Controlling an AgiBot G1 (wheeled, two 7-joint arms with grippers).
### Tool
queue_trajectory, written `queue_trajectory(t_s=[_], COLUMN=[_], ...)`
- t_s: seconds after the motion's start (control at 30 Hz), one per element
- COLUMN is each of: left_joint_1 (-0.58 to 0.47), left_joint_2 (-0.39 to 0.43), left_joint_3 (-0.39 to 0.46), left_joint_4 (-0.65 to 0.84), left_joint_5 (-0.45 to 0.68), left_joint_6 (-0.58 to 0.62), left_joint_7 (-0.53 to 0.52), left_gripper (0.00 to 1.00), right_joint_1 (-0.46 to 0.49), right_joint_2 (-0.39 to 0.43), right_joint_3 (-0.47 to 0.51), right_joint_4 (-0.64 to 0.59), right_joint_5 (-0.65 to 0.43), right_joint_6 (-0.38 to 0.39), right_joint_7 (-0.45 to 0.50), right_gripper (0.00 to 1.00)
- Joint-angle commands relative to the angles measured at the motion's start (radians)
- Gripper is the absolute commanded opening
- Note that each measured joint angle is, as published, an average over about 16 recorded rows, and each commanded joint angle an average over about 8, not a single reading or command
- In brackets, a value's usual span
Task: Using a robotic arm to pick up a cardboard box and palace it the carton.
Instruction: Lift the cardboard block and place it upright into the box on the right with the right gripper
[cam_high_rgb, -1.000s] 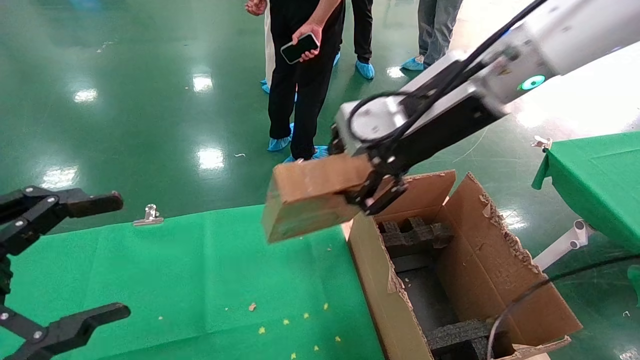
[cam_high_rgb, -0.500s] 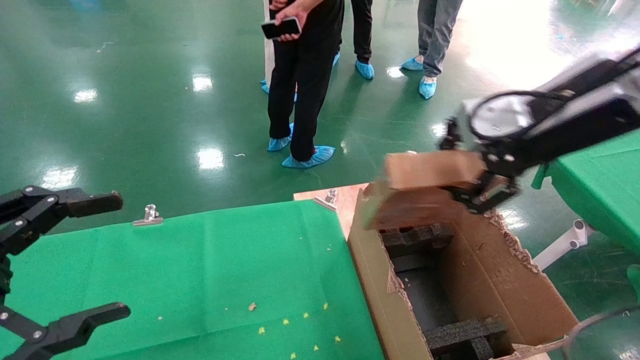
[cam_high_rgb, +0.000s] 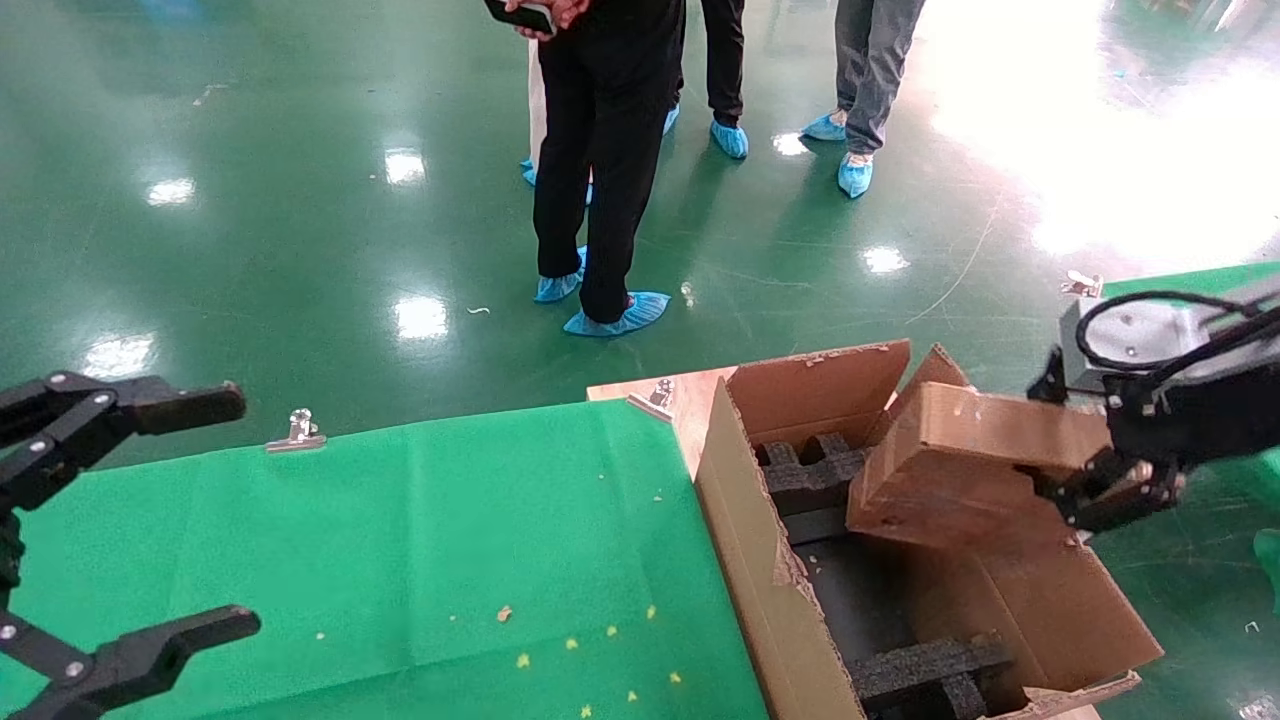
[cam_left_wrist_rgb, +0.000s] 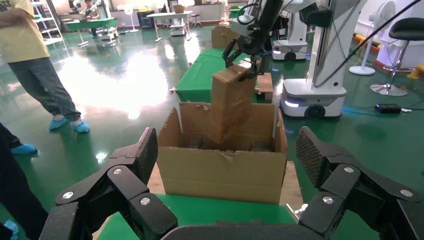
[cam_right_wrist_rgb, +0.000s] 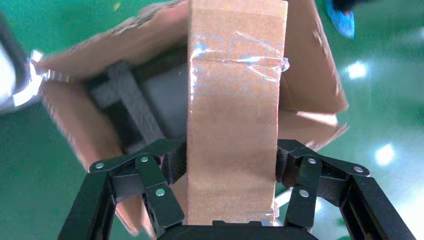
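R gripper (cam_high_rgb: 1085, 480) jaws grasping cardboard box (cam_high_rgb: 960, 470) over carton (cam_high_rgb: 760, 570) right flap edge; L gripper (cam_high_rgb: 150, 520) jaws released.

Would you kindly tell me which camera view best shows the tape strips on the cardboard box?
The right wrist view: the cardboard box fills it, tape strips plain, clamped in the right hand. The head view shows the box tilted over the carton, tape unseen; the left wrist view shows it far off.
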Motion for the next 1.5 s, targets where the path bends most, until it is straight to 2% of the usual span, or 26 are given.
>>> queue_trajectory(t_s=[0.03, 0.43, 0.57, 0.77, 1.2, 1.5], left_joint_1=[0.0, 0.0, 0.0, 0.0, 0.0, 0.0], left_joint_2=[0.0, 0.0, 0.0, 0.0, 0.0, 0.0], left_joint_3=[0.0, 0.0, 0.0, 0.0, 0.0, 0.001], left_joint_4=[0.0, 0.0, 0.0, 0.0, 0.0, 0.001], left_joint_5=[0.0, 0.0, 0.0, -0.001, -0.001, -0.001], left_joint_6=[0.0, 0.0, 0.0, 0.0, 0.0, 0.0], left_joint_7=[0.0, 0.0, 0.0, 0.0, 0.0, 0.0], left_gripper=[1.0, 1.0, 1.0, 1.0, 1.0, 1.0], right_joint_1=[-0.018, -0.14, -0.163, -0.187, -0.193, -0.259], right_joint_2=[0.032, 0.229, 0.286, 0.341, 0.325, 0.252], right_joint_3=[-0.01, -0.077, -0.097, -0.121, -0.126, -0.191], right_joint_4=[0.002, 0.141, 0.163, 0.176, 0.154, 0.092], right_joint_5=[0.007, 0.011, 0.011, 0.024, 0.046, 0.072], right_joint_6=[0.033, 0.298, 0.37, 0.439, 0.438, 0.548], right_joint_7=[0.041, 0.377, 0.444, 0.492, 0.499, 0.65], right_gripper=[0.0, 0.0, 0.0, 0.0, 0.0, 0.0])
